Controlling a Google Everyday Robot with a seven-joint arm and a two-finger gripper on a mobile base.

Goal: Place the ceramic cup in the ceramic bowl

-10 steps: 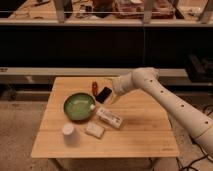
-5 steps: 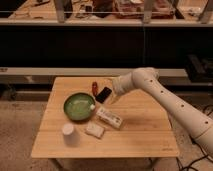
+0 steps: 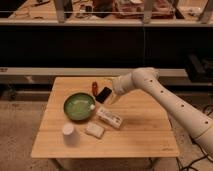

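Note:
The small white ceramic cup [image 3: 68,131] stands upright near the front left of the wooden table [image 3: 145,135]. The green ceramic bowl [image 3: 78,106] sits behind it, a little to the right, with its inside showing pale and glossy. My gripper [image 3: 113,96] hangs over the back middle of the table, to the right of the bowl and just beside a black phone [image 3: 104,94]. It is well away from the cup. The white arm [image 3: 165,95] reaches in from the right.
A flat whitish block [image 3: 94,130] lies right of the cup. A long white box [image 3: 109,117] lies right of the bowl. A small red item [image 3: 94,87] is behind the bowl. Dark shelving [image 3: 100,45] runs behind the table.

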